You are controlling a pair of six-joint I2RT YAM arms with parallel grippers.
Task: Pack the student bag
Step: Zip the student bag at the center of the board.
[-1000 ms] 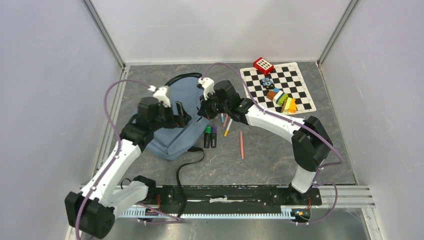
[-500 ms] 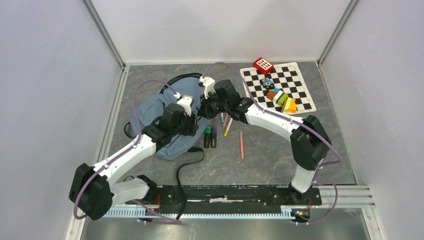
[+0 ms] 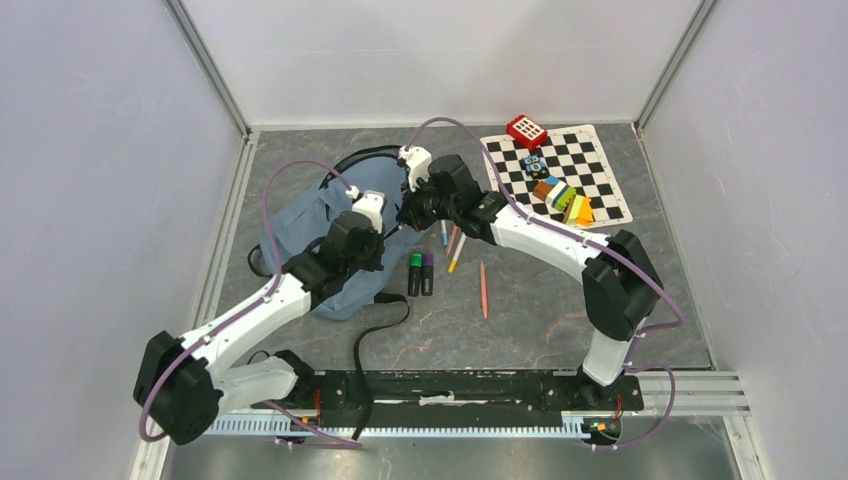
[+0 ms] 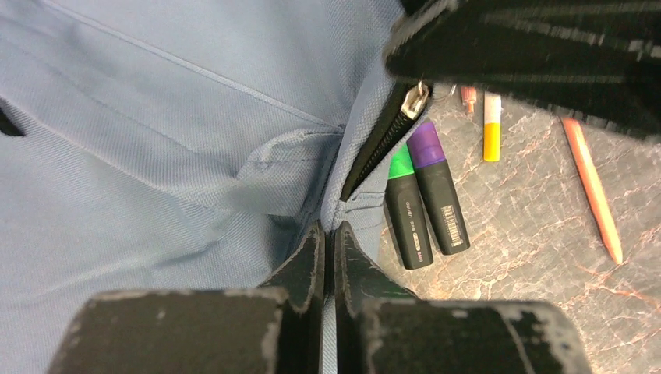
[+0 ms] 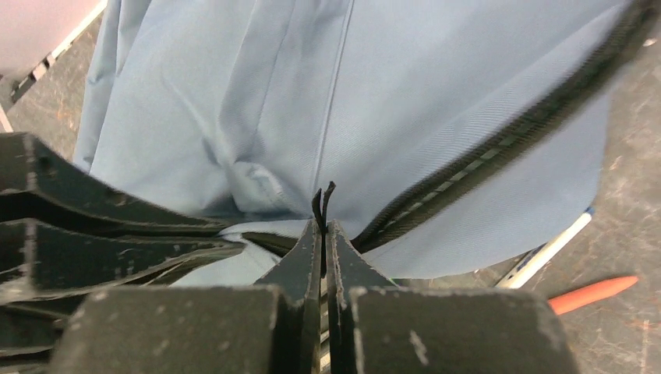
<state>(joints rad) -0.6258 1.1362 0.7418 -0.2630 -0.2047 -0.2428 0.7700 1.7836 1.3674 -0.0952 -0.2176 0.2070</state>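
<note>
Toward the table's (image 3: 560, 300) back-left corner, the student bag (image 3: 298, 220) is lying flat, the left gripper (image 4: 329, 234) pinching its fabric beside the zipper (image 4: 372, 156) and the right gripper (image 5: 323, 228) clamping the black pull (image 5: 320, 199), seemingly bracing it for unzipping.

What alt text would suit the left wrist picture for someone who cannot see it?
The left claw, shut, pinches the edge of the blue-grey student bag beside its black zipper. To the right, a green highlighter, a purple highlighter and an orange pencil lie on the dark table.
</note>
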